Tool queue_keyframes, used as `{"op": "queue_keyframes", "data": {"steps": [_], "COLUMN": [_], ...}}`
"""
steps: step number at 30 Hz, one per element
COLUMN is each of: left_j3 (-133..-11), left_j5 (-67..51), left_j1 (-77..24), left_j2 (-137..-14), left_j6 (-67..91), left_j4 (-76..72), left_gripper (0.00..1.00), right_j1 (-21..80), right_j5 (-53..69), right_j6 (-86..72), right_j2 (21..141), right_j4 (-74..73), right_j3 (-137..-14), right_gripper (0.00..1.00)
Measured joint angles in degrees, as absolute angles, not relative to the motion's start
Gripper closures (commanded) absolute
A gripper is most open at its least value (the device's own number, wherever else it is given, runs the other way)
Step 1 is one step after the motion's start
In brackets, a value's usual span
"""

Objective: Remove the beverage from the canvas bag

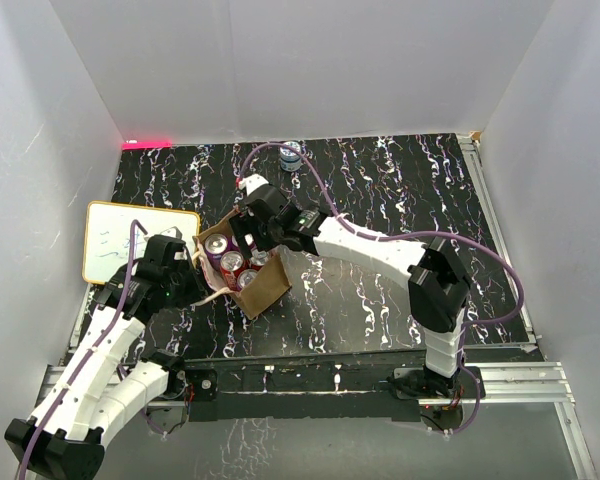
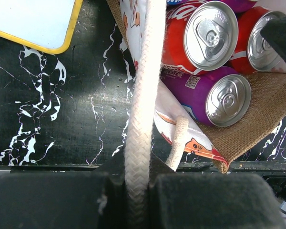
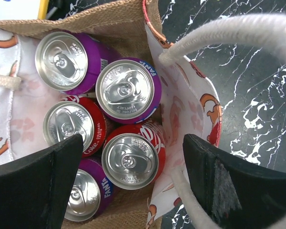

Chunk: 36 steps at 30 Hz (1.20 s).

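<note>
Right hand [image 3: 132, 148] open, straddling the upright red cola can [image 3: 133, 164] at three and nine o'clock in the tan canvas bag [image 3: 124, 10]; left hand [image 2: 137, 191] clamps a cream rope handle [image 2: 144, 95].

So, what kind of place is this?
Probably a robot test cell, not a home: plain white walls enclose a black marbled table, and two arms are bolted to its near edge.
</note>
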<state>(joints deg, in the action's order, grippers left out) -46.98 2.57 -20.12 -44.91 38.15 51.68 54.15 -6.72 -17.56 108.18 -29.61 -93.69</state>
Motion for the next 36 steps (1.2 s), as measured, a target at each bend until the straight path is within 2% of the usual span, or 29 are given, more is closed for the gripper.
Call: {"op": "queue_keyframes", "data": {"steps": [15, 24, 31, 36], "left_j3": [-46.98, -46.98, -46.94, -46.92], "left_j5": [2.61, 2.44, 1.85, -0.47], "left_j1": [-20.1, -20.1, -19.59, -18.52], "left_j2": [-44.77, -45.36, -44.84, -45.98], "left_j6": [38.17, 37.45, 36.8, 35.16], "left_j4": [52.95, 52.75, 52.6, 52.1], "left_gripper": [1.0, 1.0, 1.0, 1.0], "right_j1": [54.22, 54.22, 55.51, 56.66], "right_j5": [-9.32, -8.27, -7.79, -9.08], "right_j6": [-19.73, -19.38, -17.89, -16.08], "right_j2": [105.89, 106.0, 111.63, 114.15], "right_j4": [-26.44, -30.2, -34.0, -37.54], "right_j3": [-88.33, -93.8, -102.91, -104.53], "right_gripper": [0.13, 0.18, 0.36, 0.37]}}
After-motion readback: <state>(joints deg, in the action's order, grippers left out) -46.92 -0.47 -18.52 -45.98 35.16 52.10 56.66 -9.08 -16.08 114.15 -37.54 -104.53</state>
